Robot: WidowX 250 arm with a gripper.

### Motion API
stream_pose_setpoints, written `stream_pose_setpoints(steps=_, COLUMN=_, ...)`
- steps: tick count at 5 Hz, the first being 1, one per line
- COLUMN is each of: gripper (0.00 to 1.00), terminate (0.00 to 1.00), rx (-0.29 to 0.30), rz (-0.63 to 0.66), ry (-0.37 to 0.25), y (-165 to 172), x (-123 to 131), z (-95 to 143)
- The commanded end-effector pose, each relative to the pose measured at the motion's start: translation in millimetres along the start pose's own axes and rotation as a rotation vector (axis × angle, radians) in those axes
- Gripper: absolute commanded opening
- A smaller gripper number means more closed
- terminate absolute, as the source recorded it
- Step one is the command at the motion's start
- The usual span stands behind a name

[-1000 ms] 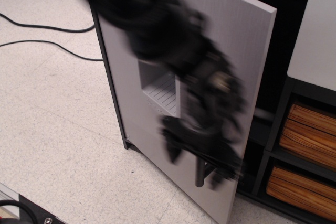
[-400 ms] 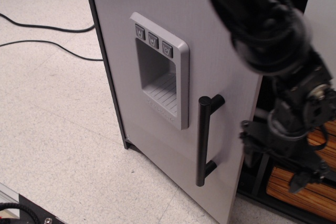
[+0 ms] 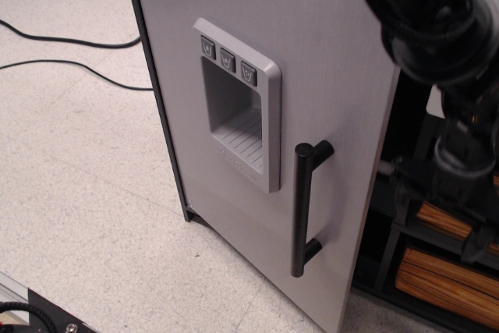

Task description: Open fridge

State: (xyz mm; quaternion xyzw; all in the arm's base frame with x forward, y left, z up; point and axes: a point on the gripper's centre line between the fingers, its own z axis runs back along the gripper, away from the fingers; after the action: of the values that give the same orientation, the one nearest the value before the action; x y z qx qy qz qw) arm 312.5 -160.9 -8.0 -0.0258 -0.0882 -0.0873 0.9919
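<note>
Fridge [image 3: 257,115]: frame centre, grey door ajar, free edge at 3 o'clock. Bar handle [image 3: 302,210]: 5 o'clock, untouched. Gripper [image 3: 460,216]: 3 o'clock, behind door edge, finger state indiscernible. Step: widening door. Next: push edge outward.

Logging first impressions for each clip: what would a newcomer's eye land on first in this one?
The grey fridge door fills the middle of the view, swung ajar with a dark gap along its right edge. On it sit the recessed three-button dispenser panel and, lower right, the black vertical bar handle. The black robot arm hangs down the right side, clear of the handle; its hand is too blurred to read.
</note>
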Motion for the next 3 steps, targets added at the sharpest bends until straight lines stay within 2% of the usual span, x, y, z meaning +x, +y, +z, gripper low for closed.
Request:
stream_pose_setpoints(steps=1, gripper=1.0, terminate=0.0, rx=0.122, rz=0.135, ry=-0.078, y=44.2, x=18.7, z=39.3)
stream_pose_setpoints(steps=2, gripper=1.0, terminate=0.0, rx=0.121, rz=0.176, ry=-0.018, y=63.9, x=3.2, z=52.2)
stream_pose_setpoints(steps=3, gripper=1.0, terminate=0.0, rx=0.121, rz=0.252, ry=0.02, y=82.3, x=-22.9, z=70.9)
